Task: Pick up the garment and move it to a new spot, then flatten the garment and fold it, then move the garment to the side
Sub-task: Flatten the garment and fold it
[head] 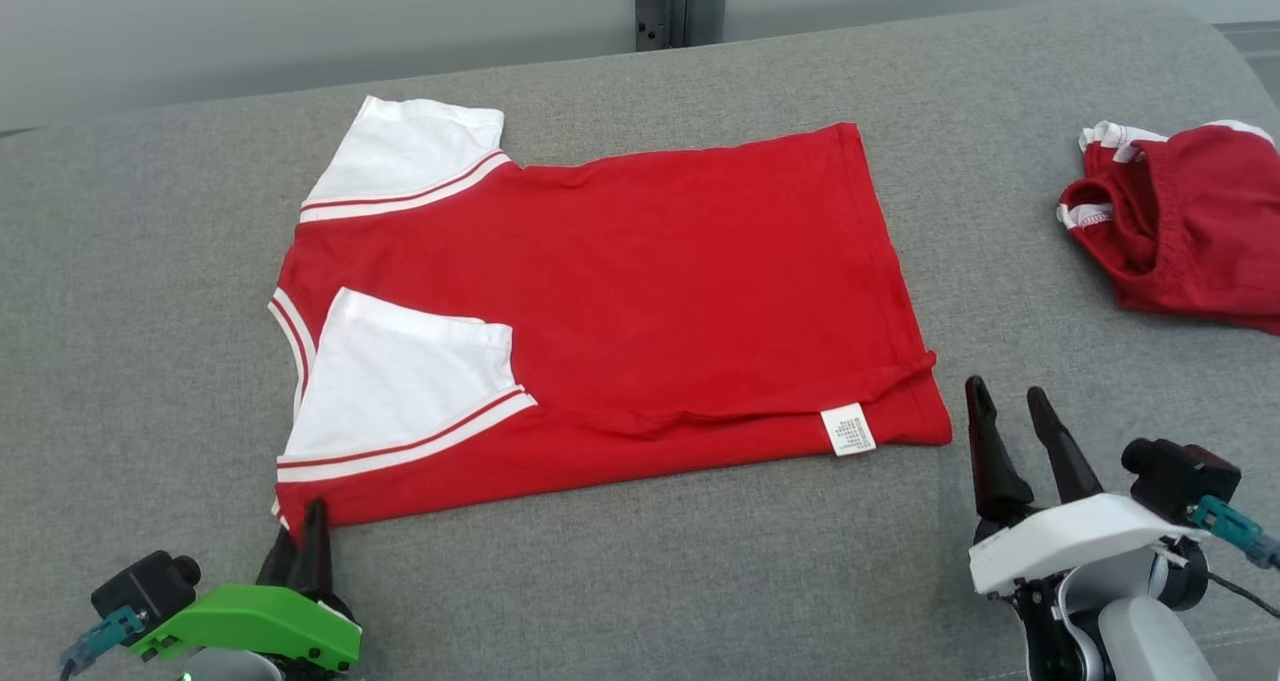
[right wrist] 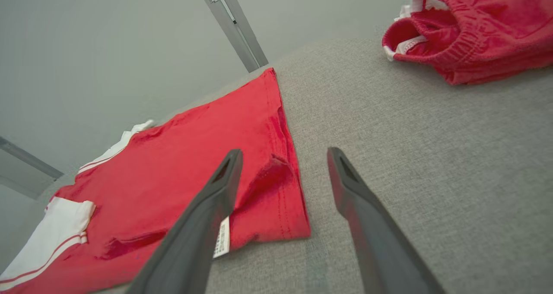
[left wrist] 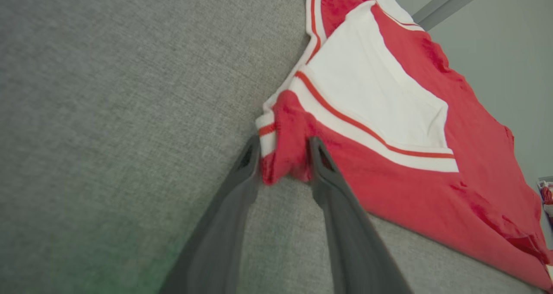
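A red T-shirt with white sleeves [head: 650,291] lies flat on the grey cushion, neck to the left, hem to the right, the near sleeve folded onto the body. My left gripper [head: 305,536] is at the shirt's near left corner; in the left wrist view the left gripper [left wrist: 285,156] is closing on a bunched bit of the red T-shirt [left wrist: 389,112]. My right gripper [head: 1010,406] stands open just right of the near hem corner, by the white label [head: 848,429]. In the right wrist view the right gripper [right wrist: 283,156] holds nothing, with the T-shirt [right wrist: 194,164] under its left finger.
A crumpled pair of red shorts [head: 1190,221] lies at the far right of the grey cushion [head: 700,581]; the shorts [right wrist: 475,26] are also ahead of the right gripper. A dark bracket [head: 665,1] stands on the wall behind. Bare cushion runs along the front and left.
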Motion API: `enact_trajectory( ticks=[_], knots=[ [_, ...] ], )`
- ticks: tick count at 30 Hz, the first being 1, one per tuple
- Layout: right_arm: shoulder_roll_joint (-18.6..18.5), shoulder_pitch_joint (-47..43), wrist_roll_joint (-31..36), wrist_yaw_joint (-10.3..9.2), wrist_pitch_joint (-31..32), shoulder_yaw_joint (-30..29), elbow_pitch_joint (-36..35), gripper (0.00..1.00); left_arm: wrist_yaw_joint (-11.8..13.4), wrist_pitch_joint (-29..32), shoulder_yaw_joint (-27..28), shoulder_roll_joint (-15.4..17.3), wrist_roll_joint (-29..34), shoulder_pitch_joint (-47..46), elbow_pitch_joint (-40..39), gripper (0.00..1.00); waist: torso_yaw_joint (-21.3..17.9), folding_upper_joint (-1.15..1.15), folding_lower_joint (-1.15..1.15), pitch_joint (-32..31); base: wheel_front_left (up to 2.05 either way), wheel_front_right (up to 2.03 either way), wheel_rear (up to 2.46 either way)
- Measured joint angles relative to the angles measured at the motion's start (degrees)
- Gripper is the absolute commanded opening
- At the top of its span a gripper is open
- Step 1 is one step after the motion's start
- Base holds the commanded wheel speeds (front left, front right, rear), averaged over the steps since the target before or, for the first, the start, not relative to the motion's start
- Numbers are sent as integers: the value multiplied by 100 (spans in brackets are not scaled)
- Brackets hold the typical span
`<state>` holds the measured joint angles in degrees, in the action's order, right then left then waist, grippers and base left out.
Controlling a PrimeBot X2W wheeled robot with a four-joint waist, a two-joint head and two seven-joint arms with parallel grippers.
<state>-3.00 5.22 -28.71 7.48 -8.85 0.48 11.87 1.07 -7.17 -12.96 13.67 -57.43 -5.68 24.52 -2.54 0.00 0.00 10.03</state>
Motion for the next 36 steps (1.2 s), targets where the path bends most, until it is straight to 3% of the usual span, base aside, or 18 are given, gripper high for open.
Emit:
enact_trajectory(
  ticks=[8,19,20,21,22,23,24,30,36],
  knots=[
    [10,-29,107,0,223,21,634,100,-187,-302,18,-4,47,-99,-129,0,108,0,0,-58,0,0,0],
    [19,710,-253,0,249,313,2022,100,-182,-342,-85,1,138,-112,-625,0,310,0,0,-46,0,0,0],
    [16,778,-292,1,276,325,2143,91,-180,-343,-91,2,148,-111,-659,0,318,0,0,-45,0,0,0],
    [9,845,-307,1,313,336,2249,47,-175,-344,-94,5,154,-111,-689,0,326,0,0,-47,0,0,0],
    [5,920,-335,2,325,348,2354,33,-164,-348,-97,9,154,-111,-720,0,331,0,0,-52,0,0,0],
    [5,972,-398,2,325,358,2414,13,-164,-349,-100,11,155,-111,-747,0,335,0,0,-57,0,0,0],
    [4,1026,-480,1,324,366,2473,0,-164,-350,-97,16,156,-111,-767,0,337,0,0,-62,0,0,0],
    [22,1198,-709,1,380,361,2533,0,-187,-404,-116,91,289,-114,-968,0,312,0,0,-113,0,0,0],
    [-165,1188,-898,1,671,231,1863,0,-199,-448,-114,186,348,-109,-1400,0,276,0,0,-230,0,0,0]
  ],
)
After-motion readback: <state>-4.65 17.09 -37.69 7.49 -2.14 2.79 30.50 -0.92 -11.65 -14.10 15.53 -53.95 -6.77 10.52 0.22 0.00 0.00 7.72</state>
